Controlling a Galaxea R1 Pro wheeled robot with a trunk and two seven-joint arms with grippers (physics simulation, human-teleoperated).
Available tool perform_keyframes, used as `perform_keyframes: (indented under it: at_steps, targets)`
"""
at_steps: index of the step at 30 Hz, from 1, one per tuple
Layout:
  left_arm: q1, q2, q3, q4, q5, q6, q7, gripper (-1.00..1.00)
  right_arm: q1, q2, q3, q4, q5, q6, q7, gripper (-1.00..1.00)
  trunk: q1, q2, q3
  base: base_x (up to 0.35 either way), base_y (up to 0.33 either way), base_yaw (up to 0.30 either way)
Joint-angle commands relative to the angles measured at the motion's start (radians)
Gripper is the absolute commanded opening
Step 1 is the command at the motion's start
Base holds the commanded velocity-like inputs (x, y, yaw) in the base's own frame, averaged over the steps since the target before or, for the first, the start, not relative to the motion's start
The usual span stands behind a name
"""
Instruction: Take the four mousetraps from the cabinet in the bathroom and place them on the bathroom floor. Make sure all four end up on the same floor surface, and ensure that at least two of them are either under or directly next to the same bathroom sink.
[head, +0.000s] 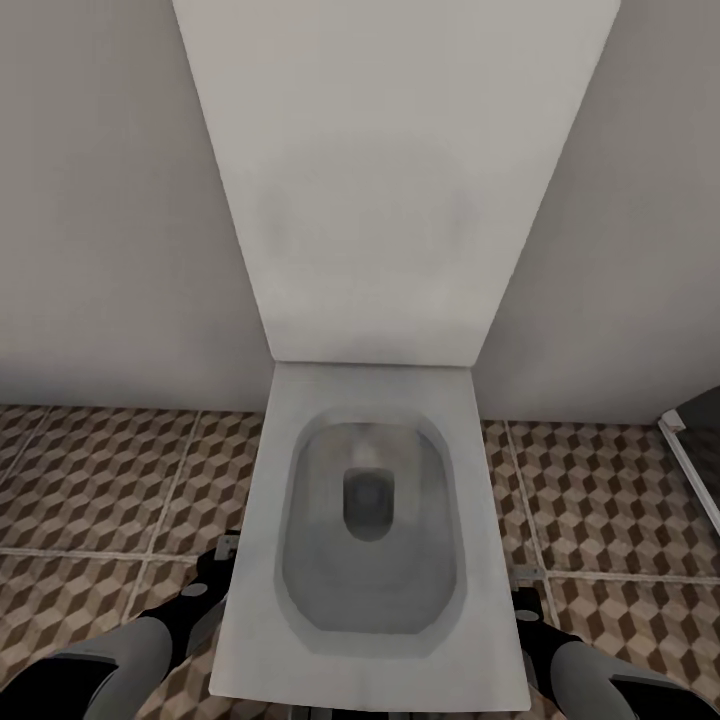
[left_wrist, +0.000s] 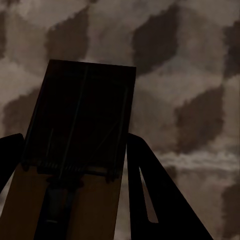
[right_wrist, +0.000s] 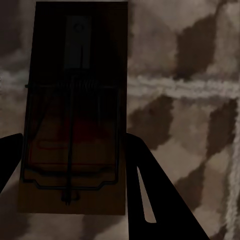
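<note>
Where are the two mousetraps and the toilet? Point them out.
left mousetrap (left_wrist: 82, 115), left wrist view, dark wooden board.
right mousetrap (right_wrist: 75, 125), right wrist view, its wire frame.
toilet (head: 480, 520), head view, bowl's rim.

Toilet (head: 370, 560) on bathroom floor (head: 100, 470), between arms.

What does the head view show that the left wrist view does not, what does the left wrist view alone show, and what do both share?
Head view alone: a white toilet with its lid raised against a pale wall, seen from above, with both arms low on either side of the bowl and a dark, white-edged object at the right edge.

Left wrist view alone: a mousetrap seen close, wooden base with dark metal bar and spring, lying between the dark fingers of the left tool.

Shared: the bathroom floor of cube-patterned brown and beige tiles with pale grout lines.
</note>
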Motion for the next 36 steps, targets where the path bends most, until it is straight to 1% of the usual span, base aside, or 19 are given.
perform_keyframes:
  at_steps: [1, 12, 14, 17, 21, 27, 36]
  targets:
    - [-0.001, 0.000, -0.009, 0.001, 0.002, -0.003, 0.004, -1.00, -0.001, 0.000, -0.008, 0.001, 0.008, -0.004, -0.002, -1.00, 0.000, 0.000, -0.001, 0.000, 0.000, 0.000]
    - [-0.001, 0.001, -0.009, 0.001, 0.004, 0.000, 0.004, -1.00, -0.001, 0.000, -0.009, 0.001, 0.007, -0.004, -0.002, -1.00, 0.000, 0.000, -0.001, 0.000, 0.000, 0.000]
    - [0.011, -0.003, 0.003, 0.013, 0.022, -0.002, -0.008, -1.00, 0.011, 0.008, -0.013, 0.012, 0.012, -0.003, -0.002, -1.00, 0.000, 0.000, -0.001, 0.000, 0.000, 0.000]
    - [0.028, -0.003, 0.004, 0.013, 0.024, -0.003, -0.007, -1.00, 0.026, 0.008, -0.014, 0.012, 0.012, -0.003, -0.002, -1.00, 0.000, 0.000, -0.001, 0.000, 0.000, 0.000]
    - [0.051, -0.003, 0.004, 0.012, 0.027, -0.004, -0.004, -1.00, 0.031, 0.005, -0.013, 0.013, 0.012, -0.003, -0.003, -1.00, 0.000, 0.000, -0.001, 0.000, 0.000, 0.000]
    - [0.085, -0.003, 0.005, 0.012, 0.061, -0.006, -0.003, -1.00, 0.058, 0.000, -0.012, 0.014, 0.018, -0.004, -0.003, -1.00, 0.000, 0.000, -0.001, 0.000, 0.000, 0.000]
    - [0.137, 0.000, 0.004, 0.003, 0.064, -0.010, -0.004, -1.00, 0.062, -0.004, -0.012, 0.010, 0.034, -0.007, 0.000, -1.00, 0.000, 0.000, -0.001, 0.000, 0.000, 0.000]
